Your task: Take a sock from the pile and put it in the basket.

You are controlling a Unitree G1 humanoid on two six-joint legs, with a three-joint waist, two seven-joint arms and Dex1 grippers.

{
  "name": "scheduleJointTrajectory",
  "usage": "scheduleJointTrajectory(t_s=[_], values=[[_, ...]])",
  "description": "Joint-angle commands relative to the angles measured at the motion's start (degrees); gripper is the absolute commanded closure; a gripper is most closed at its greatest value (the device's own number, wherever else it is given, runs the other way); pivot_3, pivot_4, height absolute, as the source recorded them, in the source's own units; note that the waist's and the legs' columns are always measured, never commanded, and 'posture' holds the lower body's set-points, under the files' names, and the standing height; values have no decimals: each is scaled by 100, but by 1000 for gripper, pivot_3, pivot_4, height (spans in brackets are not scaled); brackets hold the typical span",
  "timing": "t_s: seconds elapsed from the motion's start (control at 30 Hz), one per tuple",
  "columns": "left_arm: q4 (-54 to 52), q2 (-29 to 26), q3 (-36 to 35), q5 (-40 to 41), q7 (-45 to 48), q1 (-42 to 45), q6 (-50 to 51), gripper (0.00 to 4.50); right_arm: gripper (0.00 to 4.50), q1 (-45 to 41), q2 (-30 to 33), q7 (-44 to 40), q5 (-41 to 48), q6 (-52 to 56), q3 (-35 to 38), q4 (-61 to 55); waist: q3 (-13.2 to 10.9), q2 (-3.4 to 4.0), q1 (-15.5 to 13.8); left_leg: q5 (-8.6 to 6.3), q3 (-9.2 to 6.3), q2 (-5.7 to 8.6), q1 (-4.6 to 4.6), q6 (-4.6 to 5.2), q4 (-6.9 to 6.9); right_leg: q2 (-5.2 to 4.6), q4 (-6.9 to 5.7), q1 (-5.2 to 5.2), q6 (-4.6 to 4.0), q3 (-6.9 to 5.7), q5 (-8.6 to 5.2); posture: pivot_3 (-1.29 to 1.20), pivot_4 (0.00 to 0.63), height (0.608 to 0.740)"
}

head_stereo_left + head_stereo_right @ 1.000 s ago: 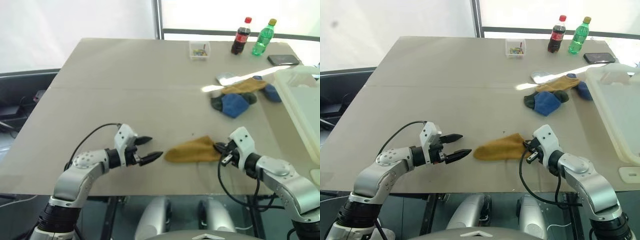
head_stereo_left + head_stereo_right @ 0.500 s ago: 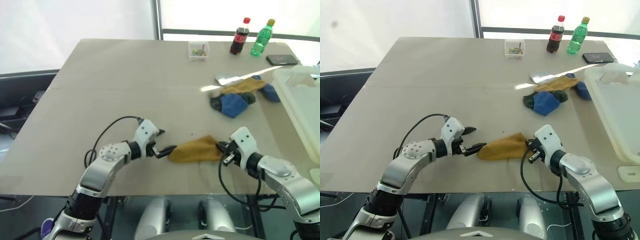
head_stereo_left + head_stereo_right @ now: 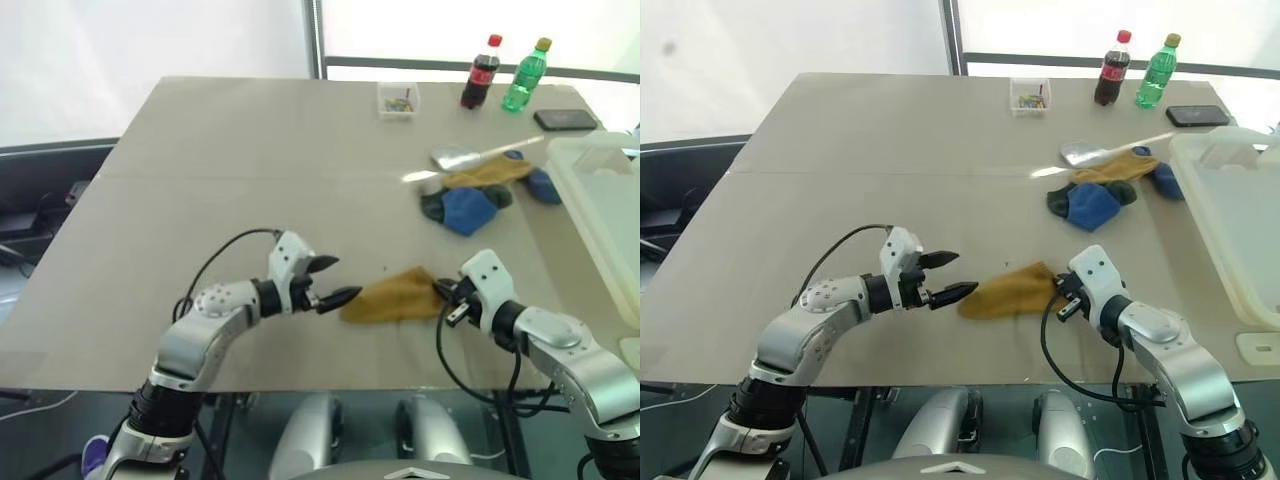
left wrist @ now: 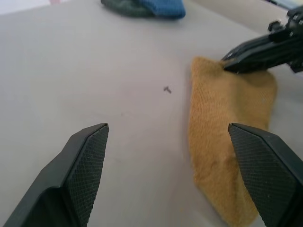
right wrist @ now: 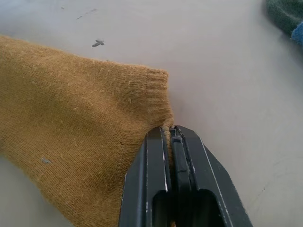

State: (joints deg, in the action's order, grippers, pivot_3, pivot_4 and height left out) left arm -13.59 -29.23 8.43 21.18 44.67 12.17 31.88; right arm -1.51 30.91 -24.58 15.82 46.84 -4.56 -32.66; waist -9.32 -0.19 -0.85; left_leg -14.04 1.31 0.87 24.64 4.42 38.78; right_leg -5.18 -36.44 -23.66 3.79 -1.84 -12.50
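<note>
At lower left of the head view our left gripper point(image 3: 333, 281) hangs just over the table point(image 3: 220, 160), fingers spread wide, tips just beside the near end of the mustard sock point(image 3: 395, 296). That sock lies flat at lower centre. To its right our right gripper point(image 3: 441, 293) has its fingers pressed together, clamped on the sock's cuff. Further up and right sits the pile point(image 3: 478, 190), well apart from the held sock. The basket point(image 3: 596, 200) fills the right edge of the frame, beside the pile.
</note>
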Motion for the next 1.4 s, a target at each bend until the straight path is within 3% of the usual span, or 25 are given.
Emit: scheduleJointTrajectory(t_s=[0.03,0.2,0.4,0.53,0.63,0.77,0.9,1.03,1.23,1.4], values=[[234,-7,258,-402,-90,-30,-249,243,4500,-28,3,3,-12,-40,51,-133,1,0,-3,0,0,0,-1,0,0,0,0,0,0,1,0,0,150,729],[368,92,250,-502,-95,-55,-511,243,4500,-16,46,-20,6,-25,108,-198,3,3,-4,0,0,-1,-7,0,0,0,-1,6,-7,3,-4,0,150,729],[85,405,-619,267,161,-263,-1232,243,4500,40,-90,-186,161,-539,202,-289,0,0,7,0,0,-4,-1,0,1,-5,-1,-1,-2,3,-1,0,150,729],[-76,415,-961,582,261,-404,-1348,181,3271,8,-145,-89,168,-527,340,-252,0,0,5,0,0,-5,-2,-1,1,-5,-2,-1,-1,3,0,0,150,729],[-195,310,-1079,694,381,-475,-1359,181,1883,52,-153,-141,316,-466,468,-345,0,0,-10,0,0,-3,0,0,1,-8,-1,0,-8,1,-4,0,150,729],[-367,158,-1302,914,443,-511,-1275,181,1883,-32,-99,-297,570,-484,766,-414,0,0,2,0,0,-2,-1,0,2,-8,-1,0,-10,1,-5,0,150,729],[-640,70,-1534,1375,473,-555,-1038,90,1835,-682,-29,-162,269,-757,802,151,0,0,25,0,1,-4,-3,0,2,-7,-2,0,-14,3,-7,0,150,729],[-846,102,-1553,1375,166,-533,-922,90,1835,-1748,49,82,-391,-1025,494,1407,-1,0,22,1,7,-4,-9,-1,9,0,-8,1,-20,8,-10,0,150,729],[-1115,186,-1463,1243,-127,-699,-989,90,1835,-3845,-103,358,-1604,-2234,-249,4469,-3,1,58,16,16,-2,-8,-25,9,12,-14,-1,-2,17,1,0,150,729],[-1410,264,-1447,1119,-347,-1064,-1116,90,1835,-5760,-780,883,-1956,-3323,-231,8129,-6,-2,134,17,20,-1,3,-28,6,14,-19,-13,2,23,4,0,150,729]])
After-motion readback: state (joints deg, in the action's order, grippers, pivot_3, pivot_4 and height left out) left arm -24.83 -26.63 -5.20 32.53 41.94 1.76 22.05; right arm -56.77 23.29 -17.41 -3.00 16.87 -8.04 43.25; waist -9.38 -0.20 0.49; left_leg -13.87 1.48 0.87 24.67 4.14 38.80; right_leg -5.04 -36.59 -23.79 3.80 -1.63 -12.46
